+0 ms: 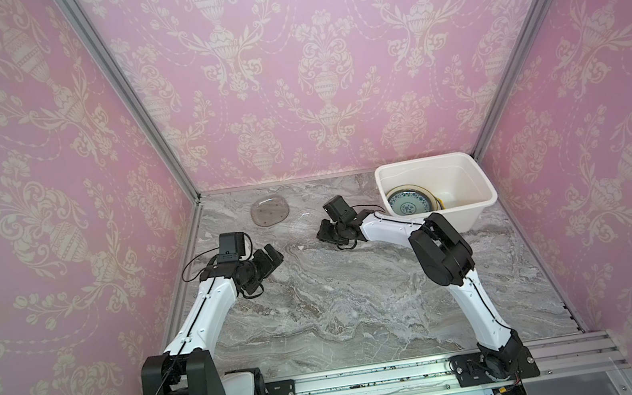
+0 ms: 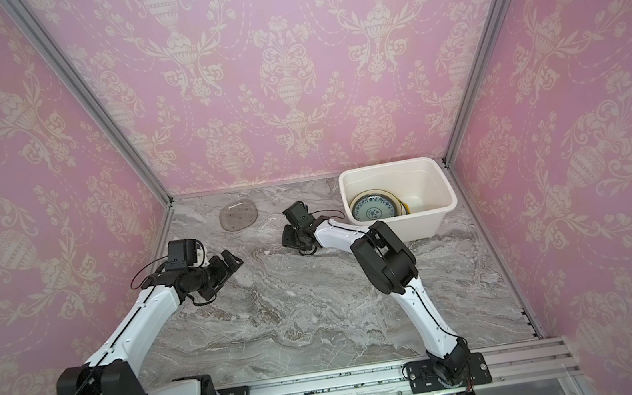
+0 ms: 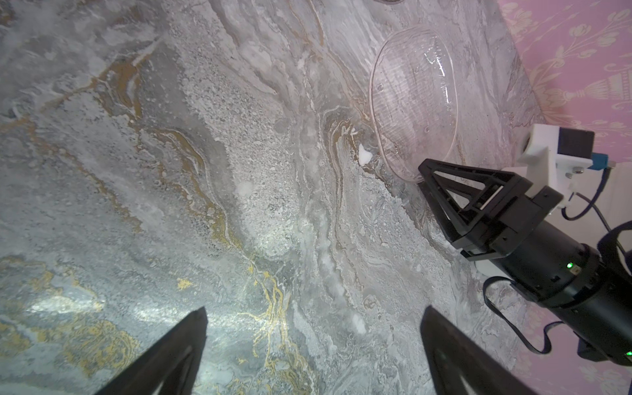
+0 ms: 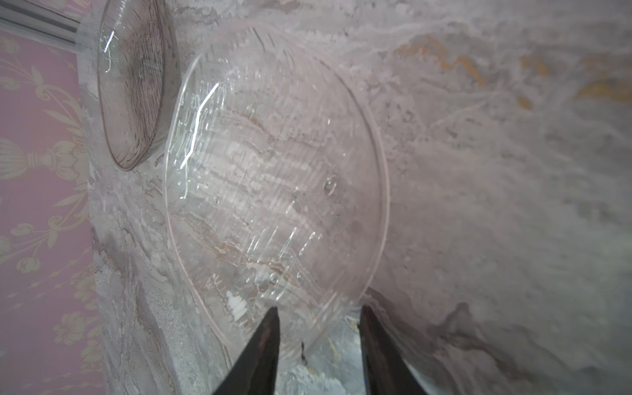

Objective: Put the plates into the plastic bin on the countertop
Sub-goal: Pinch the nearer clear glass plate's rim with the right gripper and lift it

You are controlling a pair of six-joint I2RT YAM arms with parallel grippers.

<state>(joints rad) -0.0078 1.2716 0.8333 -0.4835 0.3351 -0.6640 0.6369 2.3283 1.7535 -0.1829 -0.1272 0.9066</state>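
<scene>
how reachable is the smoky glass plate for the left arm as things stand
Probably yes. The smoky plate lies flat on bare countertop just beyond the left tool, which is open and empty. The right tool works at the clear plate, off to the side, not between them.

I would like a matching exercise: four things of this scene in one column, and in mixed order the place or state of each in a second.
1 smoky glass plate
2 clear glass plate
3 blue-patterned plate
4 left gripper

A inside the plastic bin
B open, holding nothing
C untouched, nearest the back wall
D rim at the right gripper

Pairs: 1-C, 2-D, 3-A, 4-B
</scene>
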